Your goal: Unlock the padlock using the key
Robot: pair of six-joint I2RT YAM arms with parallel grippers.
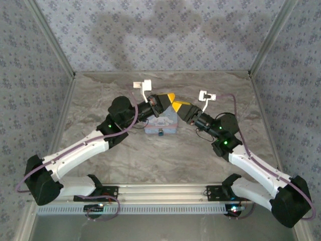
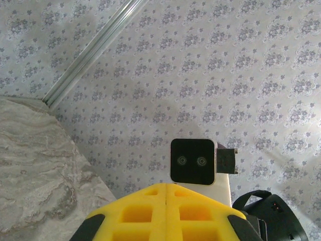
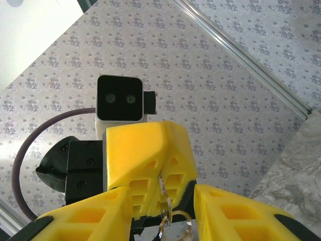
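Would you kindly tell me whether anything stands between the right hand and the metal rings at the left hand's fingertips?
Nothing visible does. The left hand, shut, pinches the metal rings, and they hang in the open gap between the fingers of the right hand. The key itself I cannot make out.

Both arms, left arm (image 1: 80,148) and right arm (image 1: 253,165): white link shells, black joint housings. Green LED (image 1: 109,123) lit at each wrist. Purple cable (image 1: 20,181) routed along each arm. Left gripper (image 2: 165,187), right gripper (image 3: 163,213): yellow fingers with moulded pockets, black mounts. Wrist camera (image 3: 119,99): white case, black face, two lenses.
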